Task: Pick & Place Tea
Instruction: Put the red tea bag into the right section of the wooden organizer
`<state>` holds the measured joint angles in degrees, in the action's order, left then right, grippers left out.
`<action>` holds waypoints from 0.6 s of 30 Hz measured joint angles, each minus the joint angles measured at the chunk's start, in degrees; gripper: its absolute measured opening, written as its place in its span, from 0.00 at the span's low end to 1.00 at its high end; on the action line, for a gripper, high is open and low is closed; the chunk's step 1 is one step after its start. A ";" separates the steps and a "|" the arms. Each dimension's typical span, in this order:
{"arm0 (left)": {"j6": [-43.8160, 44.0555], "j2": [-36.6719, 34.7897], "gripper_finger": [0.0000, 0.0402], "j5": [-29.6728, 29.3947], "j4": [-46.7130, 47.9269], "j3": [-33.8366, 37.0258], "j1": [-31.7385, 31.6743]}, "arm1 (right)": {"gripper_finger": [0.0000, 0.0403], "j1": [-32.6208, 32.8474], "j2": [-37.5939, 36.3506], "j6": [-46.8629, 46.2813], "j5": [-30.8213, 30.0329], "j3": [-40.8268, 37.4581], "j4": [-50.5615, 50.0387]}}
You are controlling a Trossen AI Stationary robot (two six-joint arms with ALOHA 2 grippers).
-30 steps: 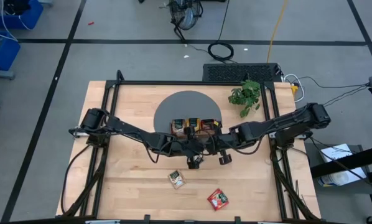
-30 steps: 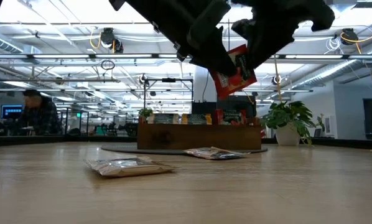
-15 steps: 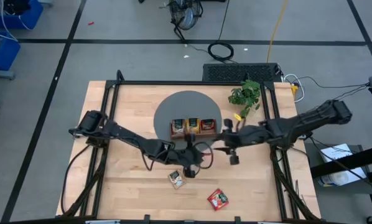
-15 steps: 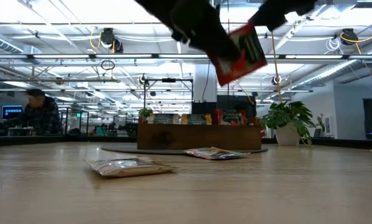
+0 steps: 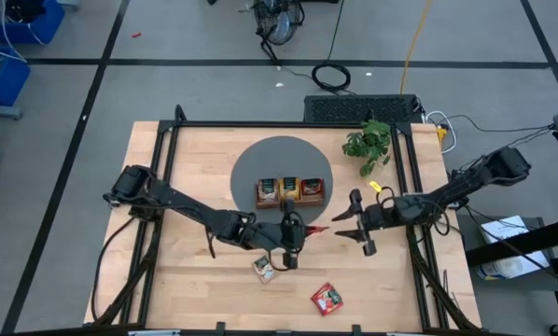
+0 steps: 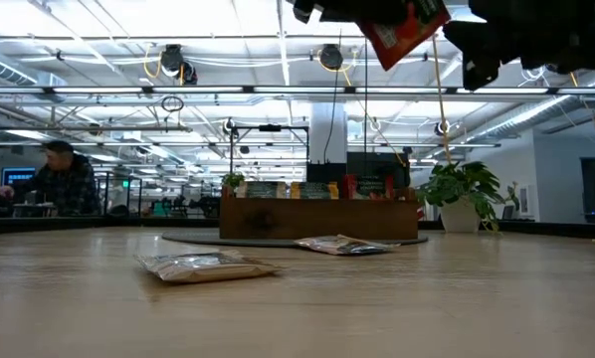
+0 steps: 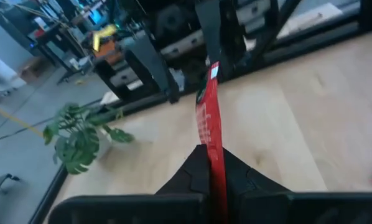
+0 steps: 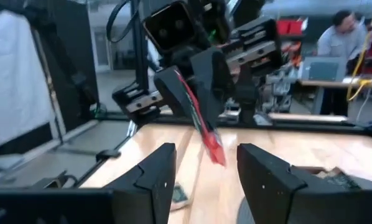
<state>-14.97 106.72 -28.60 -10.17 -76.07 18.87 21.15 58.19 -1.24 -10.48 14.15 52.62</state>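
A red tea sachet [image 5: 317,229] hangs in the air over the table's middle, with my left gripper [image 5: 296,233] shut on it. It shows edge-on in the left wrist view [image 7: 209,118] and at the top of the low view [image 6: 407,25]. My right gripper [image 5: 352,227] stands open just to the sachet's right, level, its fingers [image 8: 153,177] apart and short of the sachet [image 8: 199,124]. Two more sachets, a brownish one [image 5: 265,269] and a red one [image 5: 327,299], lie flat on the table near its front edge. My left gripper pinches the red sachet between its two fingers [image 7: 186,177] at the end nearest them [image 7: 215,158]. The fingers come roughly level from the table's left. The sachet stands on edge and sticks out past the fingertips toward the right gripper, lifted clear of the table.
A brown wooden tray [image 5: 291,200] holding several sachets stands on a grey round mat [image 5: 281,154] behind the grippers. A green plant [image 5: 368,142] stands at the back right. Bare wood lies along the table's front left. A person [image 6: 64,179] sits in the room beyond.
My right gripper has opened, let go of the red sachet and drawn back toward the table's right edge, tipping from pointing down to about level. My left gripper keeps the sachet and has risen with it, rolling so that the sachet now points toward the right.
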 joint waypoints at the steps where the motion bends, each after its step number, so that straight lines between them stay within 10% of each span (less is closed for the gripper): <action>1: -0.03 0.00 0.02 0.00 -0.75 0.00 -0.06 | 0.39 -0.07 0.31 0.07 -0.17 -1.18 2.56; 18: 0.46 0.04 0.01 6.25 -7.57 0.01 -2.17 | 0.38 -0.53 13.88 8.14 0.21 2.15 18.96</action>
<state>-14.50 106.76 -22.35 -17.74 -76.06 16.71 20.62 72.06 6.90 -10.27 16.30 71.58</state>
